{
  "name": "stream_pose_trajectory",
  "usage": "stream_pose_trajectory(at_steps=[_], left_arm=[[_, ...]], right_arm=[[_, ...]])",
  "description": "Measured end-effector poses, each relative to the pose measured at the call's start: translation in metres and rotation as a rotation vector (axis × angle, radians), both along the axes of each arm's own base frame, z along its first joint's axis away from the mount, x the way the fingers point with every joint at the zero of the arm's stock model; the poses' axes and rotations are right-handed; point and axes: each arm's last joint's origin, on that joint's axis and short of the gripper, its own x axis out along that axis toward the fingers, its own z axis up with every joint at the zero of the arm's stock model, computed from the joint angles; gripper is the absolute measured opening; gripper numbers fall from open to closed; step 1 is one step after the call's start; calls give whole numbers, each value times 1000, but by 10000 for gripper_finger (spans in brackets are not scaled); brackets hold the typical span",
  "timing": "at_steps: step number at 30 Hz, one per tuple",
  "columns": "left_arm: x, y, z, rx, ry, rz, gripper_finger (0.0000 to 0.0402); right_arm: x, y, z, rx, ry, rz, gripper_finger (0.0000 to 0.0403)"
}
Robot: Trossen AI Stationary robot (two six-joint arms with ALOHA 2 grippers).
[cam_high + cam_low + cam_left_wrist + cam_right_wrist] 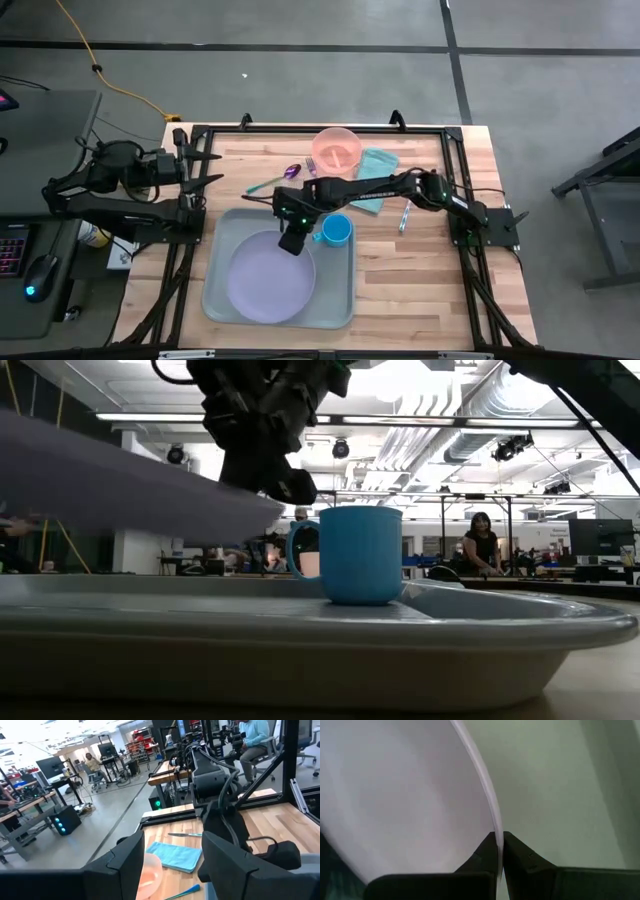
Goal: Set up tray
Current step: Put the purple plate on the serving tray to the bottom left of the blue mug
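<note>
The pale grey-green tray (335, 300) lies at the table's near middle. A blue mug (337, 231) stands upright on the tray's far right part, also plain in the low view (360, 555). Over the tray hangs a round lavender plate (268, 288), with my right gripper (293, 242) shut on it. My left gripper (212, 170) waits open and level above the table's far left corner, holding nothing. My right gripper pinches the plate's far rim (492, 815) between its two fingers (485, 847), one on each face. The fingers slant down from the table's far right. In the low view the plate (120, 480) is tilted, and the part that shows stands clear of the tray's floor (300, 615).
A pink bowl (337, 150) and a teal cloth (378, 163) sit at the far middle. Purple and green cutlery (285, 176) lies left of them, and a knife (404, 216) right of the mug. Bare wood lies to the tray's right. People sit in the room beyond.
</note>
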Motion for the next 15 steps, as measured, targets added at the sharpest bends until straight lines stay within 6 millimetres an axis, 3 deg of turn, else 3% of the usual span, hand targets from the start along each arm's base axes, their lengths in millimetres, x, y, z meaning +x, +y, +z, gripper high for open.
stream_pose_trajectory(at_steps=[15], left_arm=[[0,0,0,0,0,0,227]], right_arm=[[-1,-3,-2,-7,-1,42,0]])
